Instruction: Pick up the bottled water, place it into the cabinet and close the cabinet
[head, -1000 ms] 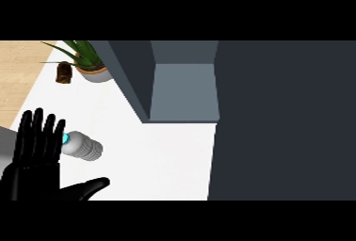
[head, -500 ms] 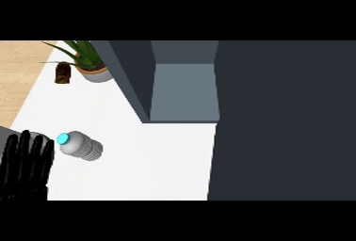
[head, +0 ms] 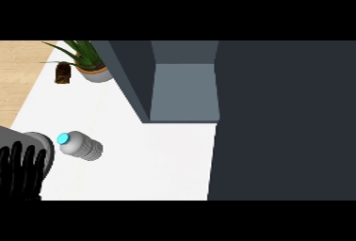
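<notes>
On the counter (head: 153, 160), bottle (head: 80, 146) stands beside left hand (head: 22, 172), fingers straight, holding nothing; cabinet (head: 184, 89) open, shelf bare.

One view only, from the robot's head, tipped steeply down onto the white bench (head: 153, 160). The lens faces forward and down: the potted plant (head: 87, 59) sits at the far top left, wooden floor (head: 21, 70) beyond the bench's left edge. The open cabinet (head: 182, 89) fills the upper middle, its dark door (head: 285, 122) blocks the whole right side. One hand (head: 22, 172) enters at the lower left. No second view to compare.
</notes>
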`<action>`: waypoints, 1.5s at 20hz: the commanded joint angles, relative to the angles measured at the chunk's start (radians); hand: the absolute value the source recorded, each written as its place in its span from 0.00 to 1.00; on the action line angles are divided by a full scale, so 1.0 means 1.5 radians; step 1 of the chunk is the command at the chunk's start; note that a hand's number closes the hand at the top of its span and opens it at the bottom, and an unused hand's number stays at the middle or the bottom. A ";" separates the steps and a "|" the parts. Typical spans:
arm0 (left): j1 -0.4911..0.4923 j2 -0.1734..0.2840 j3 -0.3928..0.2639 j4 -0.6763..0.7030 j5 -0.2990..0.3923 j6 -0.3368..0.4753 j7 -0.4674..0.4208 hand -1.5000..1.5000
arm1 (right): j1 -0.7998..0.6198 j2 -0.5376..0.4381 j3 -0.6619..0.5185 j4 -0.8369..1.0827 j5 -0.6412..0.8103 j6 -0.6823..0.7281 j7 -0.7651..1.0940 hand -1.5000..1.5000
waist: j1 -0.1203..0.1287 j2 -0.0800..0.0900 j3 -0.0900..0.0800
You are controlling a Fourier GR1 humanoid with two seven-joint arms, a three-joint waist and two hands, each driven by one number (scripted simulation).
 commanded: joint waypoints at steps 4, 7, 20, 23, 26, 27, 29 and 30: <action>-0.001 0.025 0.094 0.045 0.067 -0.029 -0.031 0.00 | 0.003 0.004 -0.001 0.046 0.013 0.007 -0.053 0.00 | 0.001 0.001 0.000; -0.039 0.021 0.094 0.090 0.034 -0.015 -0.040 0.00 | 0.074 0.010 0.069 0.027 0.059 0.009 -0.094 0.00 | -0.004 0.000 0.000; -0.112 0.079 0.193 0.318 0.069 -0.133 -0.113 0.00 | 0.067 -0.039 -0.001 0.019 -0.020 0.045 -0.089 0.00 | -0.003 0.001 0.000; -0.165 0.067 0.194 0.418 0.049 -0.137 -0.167 0.00 | 0.083 -0.028 0.029 0.023 -0.006 0.037 -0.099 0.00 | -0.005 0.001 0.000; -0.176 0.090 0.230 0.481 0.069 -0.166 -0.181 0.00 | 0.111 -0.034 0.043 0.029 0.016 0.045 -0.133 0.00 | -0.006 0.000 0.000; -0.216 0.093 0.226 0.531 0.072 -0.171 -0.176 0.00 | 0.071 -0.012 0.065 0.020 0.036 0.014 -0.101 0.00 | -0.006 0.001 0.000; -0.251 0.096 0.247 0.567 0.082 -0.158 -0.174 0.00 | 0.125 -0.045 0.053 -0.027 0.009 0.043 -0.111 0.00 | -0.010 0.001 0.000; -0.251 0.103 0.260 0.620 0.082 -0.183 -0.216 0.00 | 0.094 -0.013 0.066 0.046 0.034 0.027 -0.147 0.00 | -0.007 0.001 0.000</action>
